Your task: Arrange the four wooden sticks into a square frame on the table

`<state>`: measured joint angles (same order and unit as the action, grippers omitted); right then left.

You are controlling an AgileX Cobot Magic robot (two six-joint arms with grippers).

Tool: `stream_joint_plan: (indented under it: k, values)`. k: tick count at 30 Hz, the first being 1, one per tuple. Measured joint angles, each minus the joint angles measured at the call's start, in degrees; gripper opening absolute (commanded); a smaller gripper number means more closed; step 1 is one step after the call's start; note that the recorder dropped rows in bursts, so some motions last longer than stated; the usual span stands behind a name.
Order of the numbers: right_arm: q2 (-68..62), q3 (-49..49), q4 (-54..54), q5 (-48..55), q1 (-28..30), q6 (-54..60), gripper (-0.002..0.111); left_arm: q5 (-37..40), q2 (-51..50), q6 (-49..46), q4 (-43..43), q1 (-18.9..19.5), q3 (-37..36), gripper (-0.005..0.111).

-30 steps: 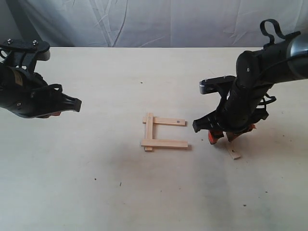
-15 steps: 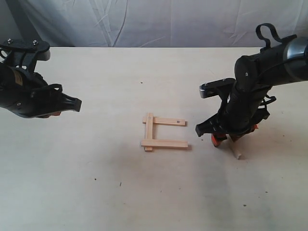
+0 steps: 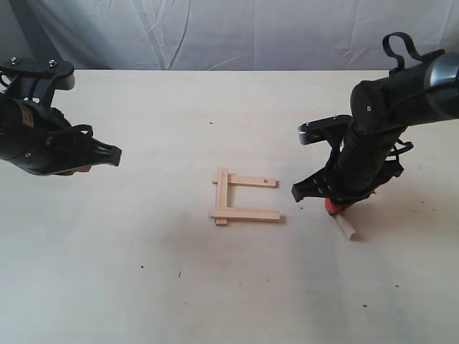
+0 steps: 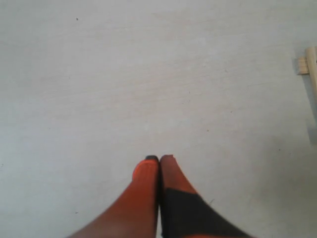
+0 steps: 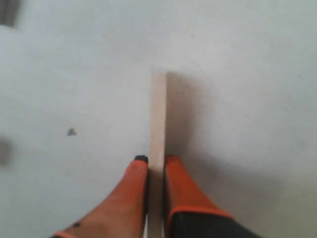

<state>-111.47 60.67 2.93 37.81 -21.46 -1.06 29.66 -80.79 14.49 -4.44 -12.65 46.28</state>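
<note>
A wide, pale cream-white table (image 3: 143,294) with faint grain and a few tiny dark specks fills the scene, backed by a wrinkled grey-white cloth backdrop (image 3: 215,32). At the table's middle lies an open U of short, flat, light-tan wood strips: a side stick (image 3: 222,195), crossed at its ends by a far stick (image 3: 251,181) with a small dark hole near its free end, and a near stick (image 3: 247,213). The open side faces the right gripper (image 5: 156,159), whose orange fingers pinch the fourth stick (image 5: 158,109) near one end. That stick slants down toward the table, apart from the U. The left gripper (image 4: 159,158) hovers over bare table on the opposite side, its orange fingers pressed together on nothing.
</note>
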Motion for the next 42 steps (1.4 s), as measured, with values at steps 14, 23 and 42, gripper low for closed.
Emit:
stream_joint_plan:
  k: [14,23,42]
  values:
    - [-0.26,0.0,8.32,1.02,1.12,4.8,0.047,0.0,0.0,-0.11,0.12,0.0,0.0,0.0]
    - [0.03,0.0,5.58,3.59,2.44,5.05,0.047,-0.11,0.0,-0.11,1.11,0.0,0.0,0.0]
    - [-0.13,0.0,2.92,1.96,0.64,-0.95,0.007,0.01,0.0,-0.11,2.08,0.0,0.0,0.0]
